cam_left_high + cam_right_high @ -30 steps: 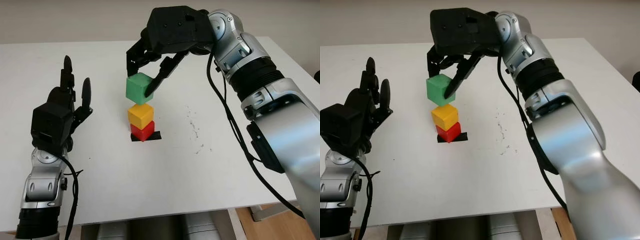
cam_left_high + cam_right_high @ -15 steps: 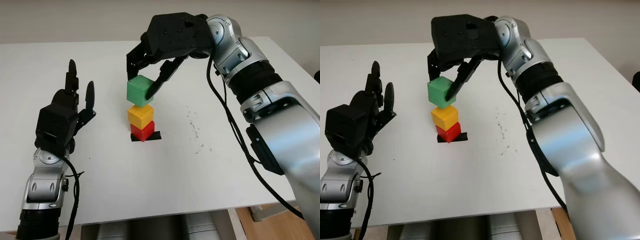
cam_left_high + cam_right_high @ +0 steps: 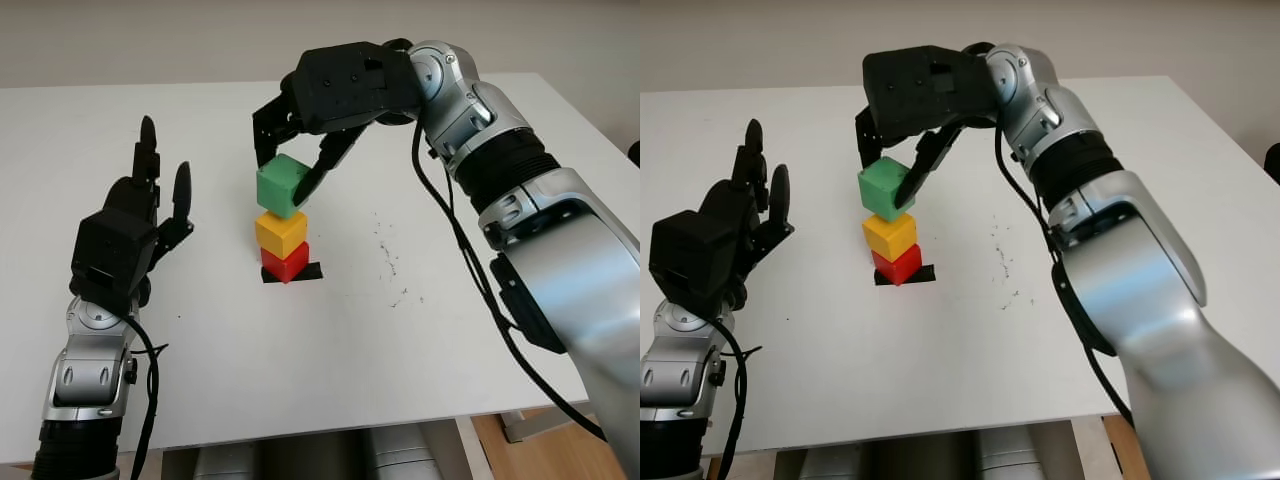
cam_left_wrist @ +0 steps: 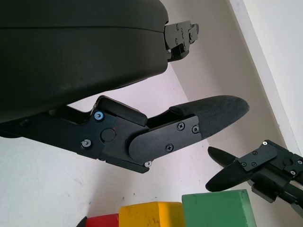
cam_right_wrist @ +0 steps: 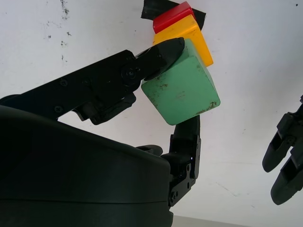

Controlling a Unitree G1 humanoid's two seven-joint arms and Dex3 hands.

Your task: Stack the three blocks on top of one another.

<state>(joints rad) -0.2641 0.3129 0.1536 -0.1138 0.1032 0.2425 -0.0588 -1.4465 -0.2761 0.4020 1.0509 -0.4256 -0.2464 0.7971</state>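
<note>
The green block (image 3: 281,185) sits pinched in the fingers of the right hand (image 3: 300,150), tilted a little, directly over the yellow block (image 3: 281,234). From the head views its underside looks right at the yellow block's top face, though I can't tell whether the two actually touch. The yellow block stands on the red block (image 3: 286,263), turned slightly askew from it, and the red one rests on a strip of black tape (image 3: 306,273) stuck to the white tabletop (image 3: 340,350), near its middle.

The right hand reaches in from above, its dark fingers (image 5: 156,59) closed against opposite sides of the green block. The silver right arm (image 3: 500,160) arches over the right side of the tabletop.

Off to the left of the stack, well apart from it, the left hand (image 3: 125,235) is raised above the tabletop, open and holding nothing. A scatter of small dark specks (image 3: 388,262) marks the tabletop to the right of the stack.
</note>
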